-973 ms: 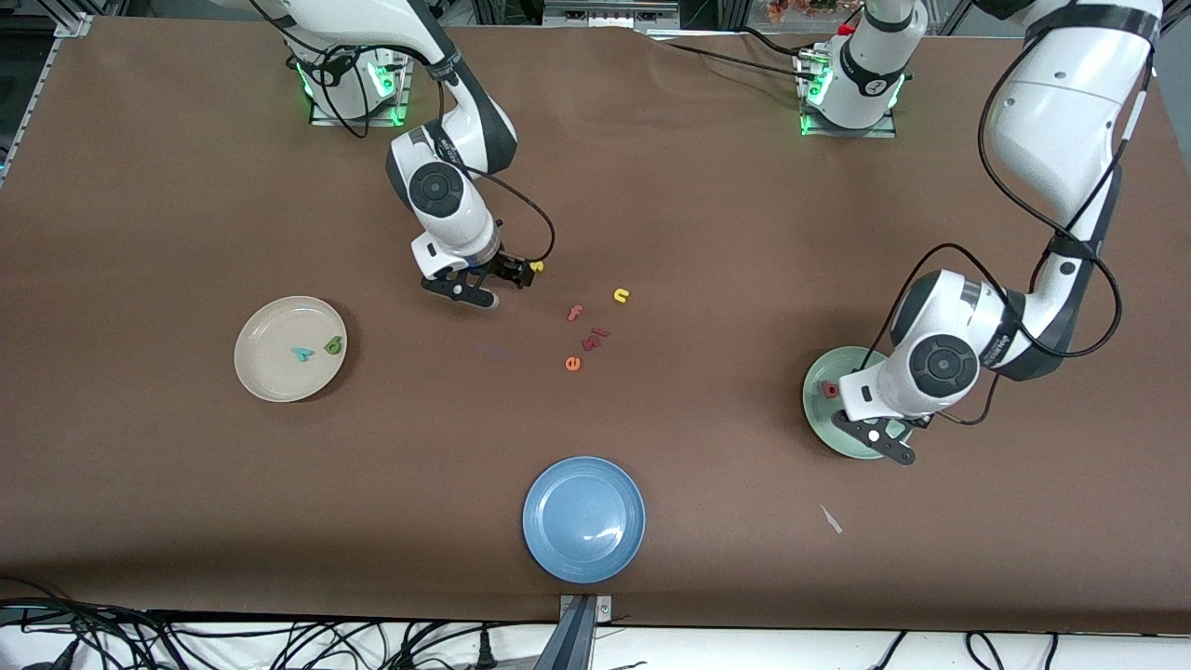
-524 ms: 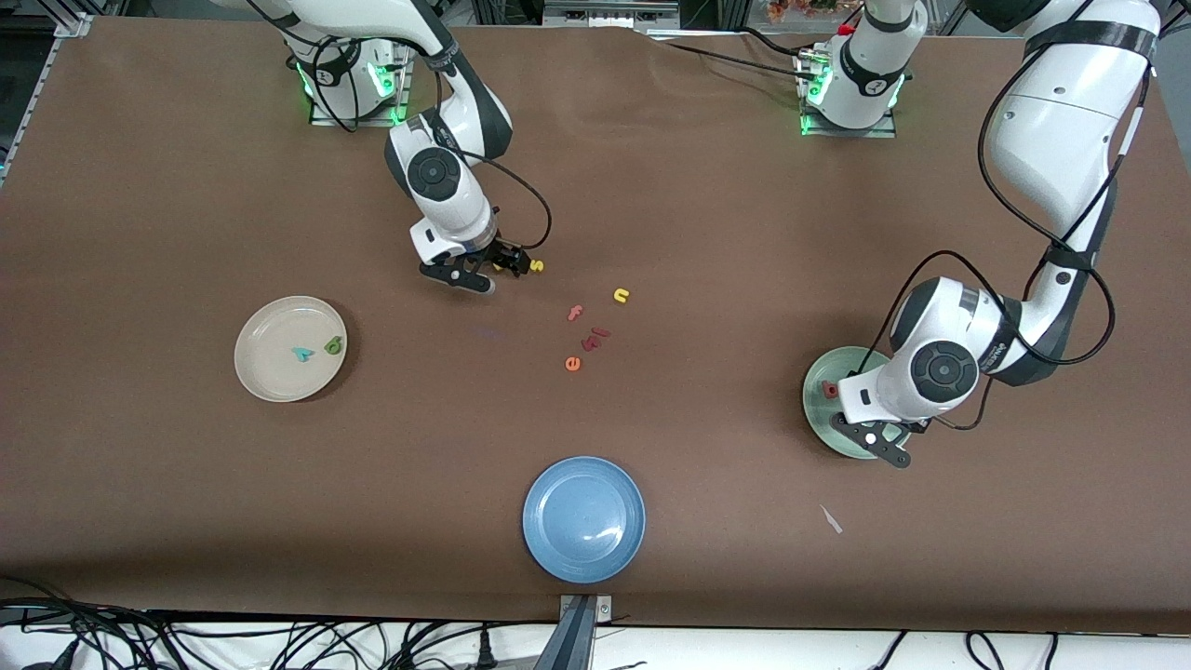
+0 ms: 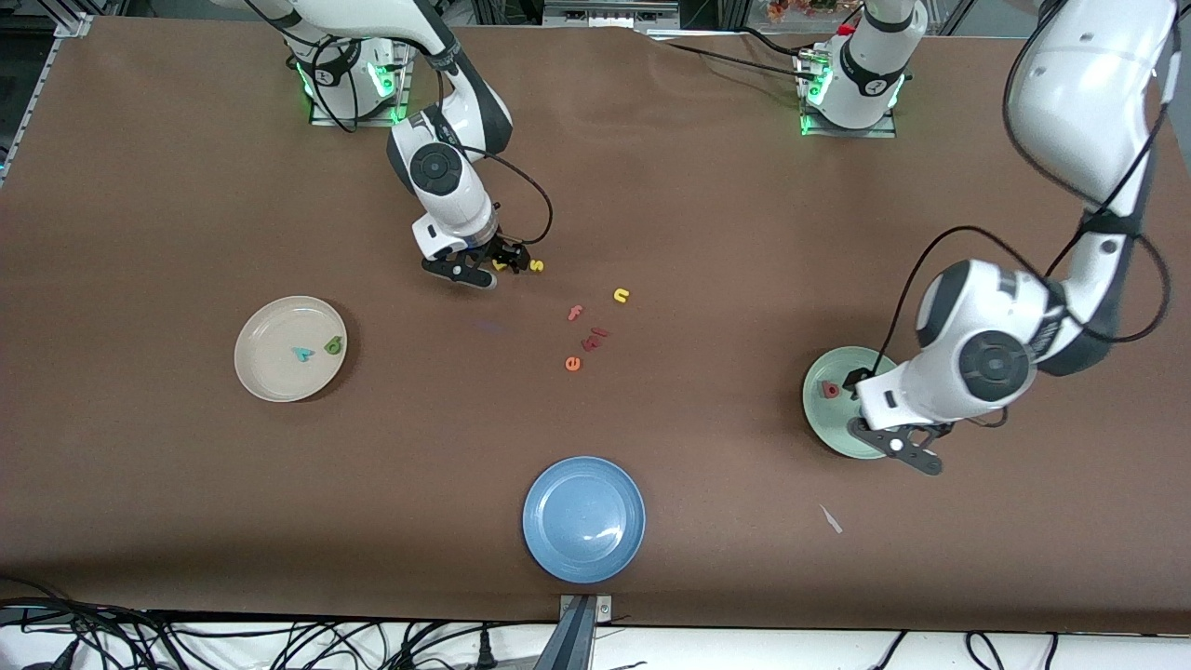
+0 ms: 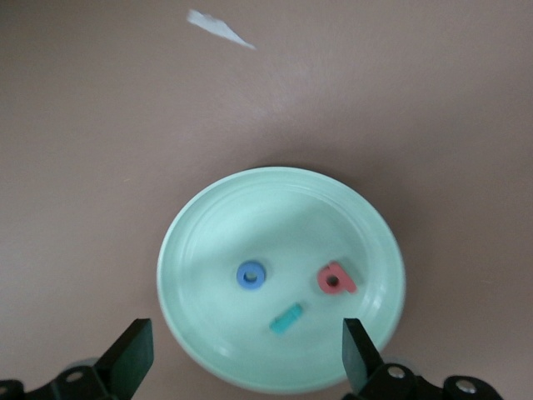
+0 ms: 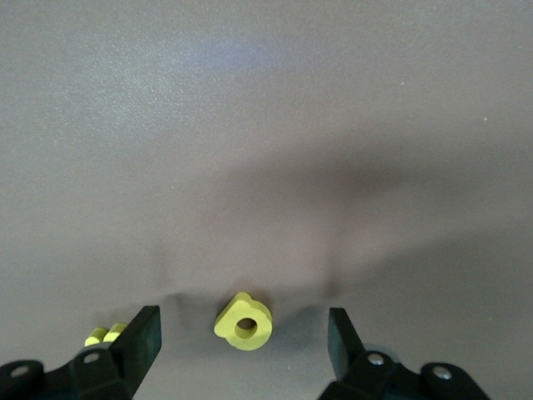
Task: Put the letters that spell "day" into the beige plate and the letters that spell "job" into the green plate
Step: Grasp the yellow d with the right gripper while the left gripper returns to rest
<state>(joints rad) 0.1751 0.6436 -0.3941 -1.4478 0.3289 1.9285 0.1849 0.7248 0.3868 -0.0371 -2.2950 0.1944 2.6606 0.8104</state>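
The left gripper [image 4: 241, 367] hangs over the green plate [image 3: 819, 409] at the left arm's end of the table, fingers spread wide and empty. In that plate lie the blue o [image 4: 251, 275], salmon b [image 4: 335, 279] and teal j [image 4: 286, 319]. The right gripper [image 5: 241, 342] is low at the table, fingers apart around the yellow a [image 5: 244, 322], not yet clamped; the yellow s [image 3: 536, 266] lies just beside. The beige plate [image 3: 265, 372], toward the right arm's end, holds the teal y [image 3: 302, 354] and green d [image 3: 333, 346].
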